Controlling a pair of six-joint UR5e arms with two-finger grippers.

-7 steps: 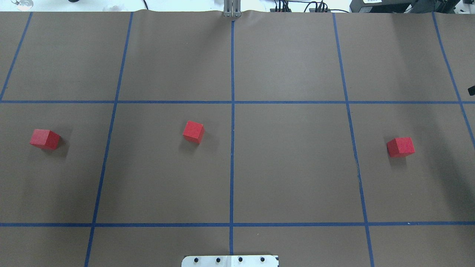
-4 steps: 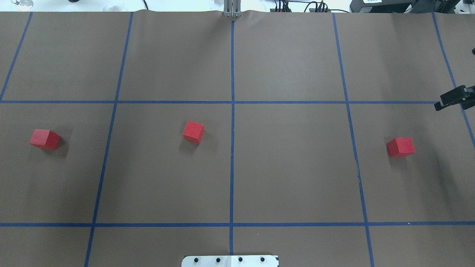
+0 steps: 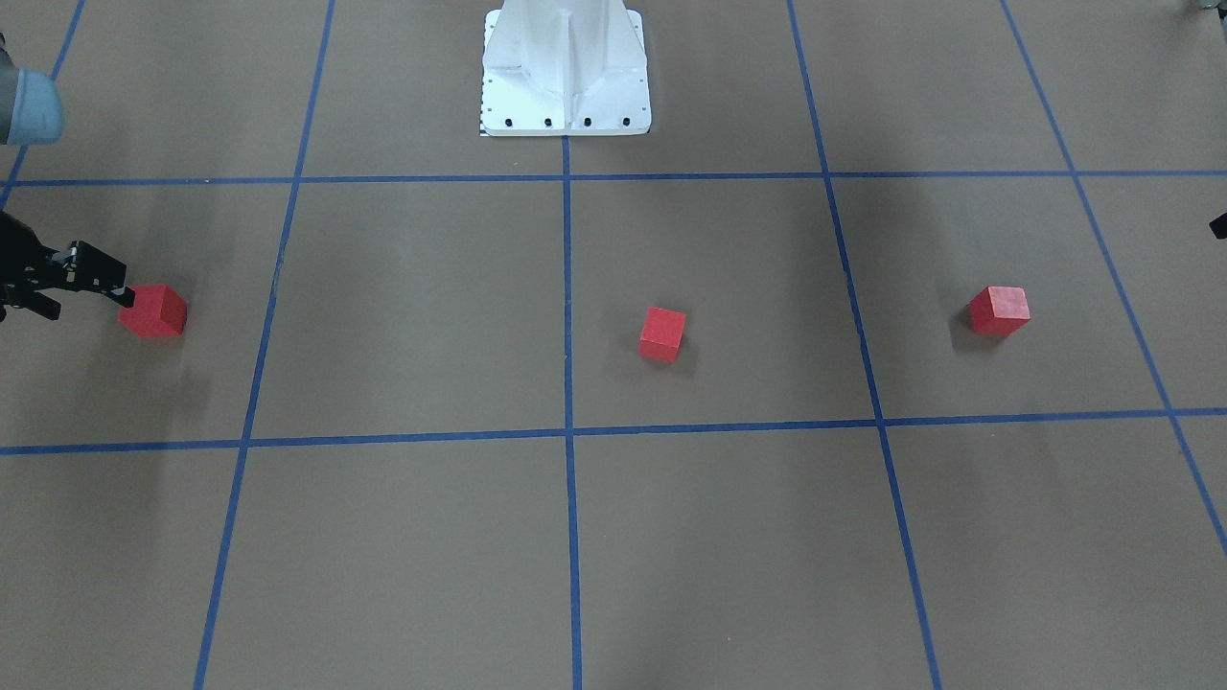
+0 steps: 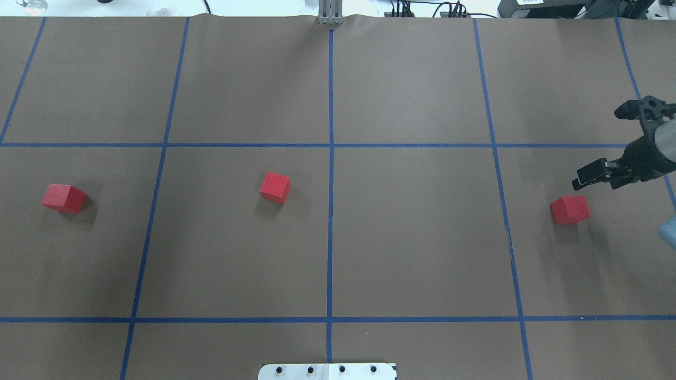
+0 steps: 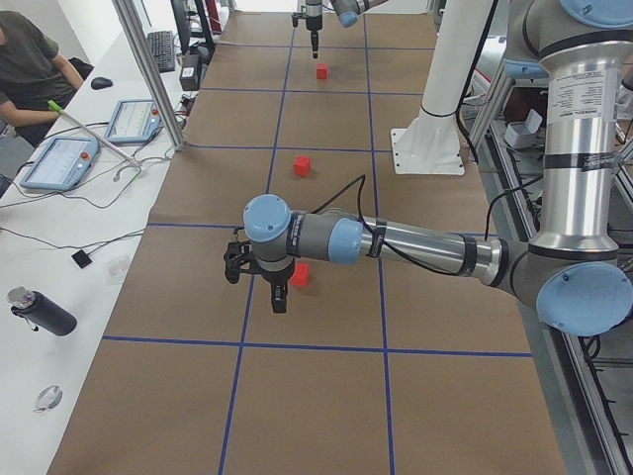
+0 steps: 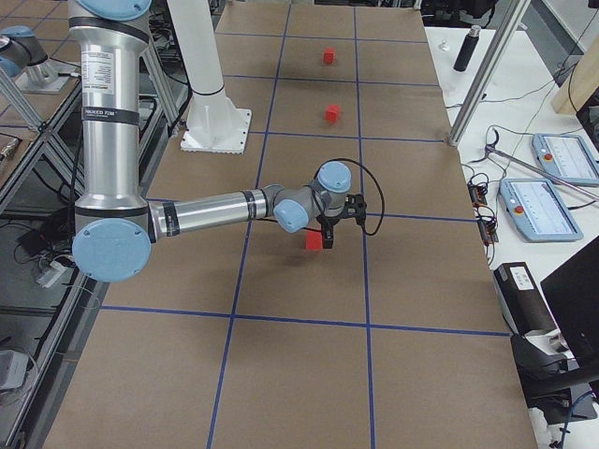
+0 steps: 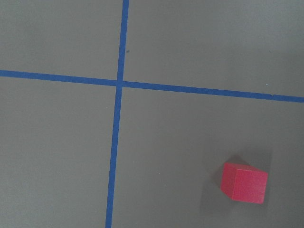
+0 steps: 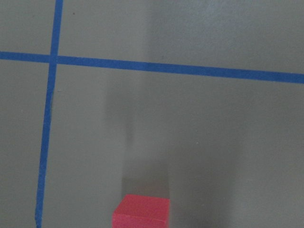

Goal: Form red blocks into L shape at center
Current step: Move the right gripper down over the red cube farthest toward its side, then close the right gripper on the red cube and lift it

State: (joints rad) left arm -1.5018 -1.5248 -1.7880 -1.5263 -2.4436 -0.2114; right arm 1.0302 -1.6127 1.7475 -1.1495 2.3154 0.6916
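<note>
**Right claw spread beside the end block; three red blocks lie apart along one row**

In the exterior right view, the right claw (image 4: pixel 599 150) comes nearest, its two fingers spread wide and pinching nothing. It hangs over the brown-papered surface (image 4: pixel 422 264), far out on the robot's right of the middle blue tape line (image 4: pixel 330 95). One fingertip (image 4: pixel 589 175) sits just beside the right-end red block (image 4: pixel 570 209). In the front-facing view that tip overlaps the block's corner, and whether they touch cannot be told. The right wrist camera shows no fingers, only this block at its bottom edge, below a tape crossing.

Next out, the middle red block (image 4: pixel 275 187) rests in the center stretch (image 4: pixel 343 232). It is near the tape line, on the robot's left of it, clear of the tape and turned askew to it.

Farthest, the left-end red block (image 4: pixel 64 198) lies well out from the line on the robot's left, past the next tape line on that side. The left claw (image 5: pixel 259 289) points down from high above the table, farther out to the side. The exterior left view shows this claw large and the front-facing view catches only a black sliver at its edge, while the overhead view does not reach it. Whether it is spread or pressed together I cannot tell. The left wrist camera shows that block low and to the right of a tape crossing.

Only the side views take in the teach pendants (image 5: pixel 59 163) and a seated person (image 5: pixel 30 59). The front-facing view shows the white robot pedestal (image 3: pixel 566 67) standing at the robot's end of the tape line.
</note>
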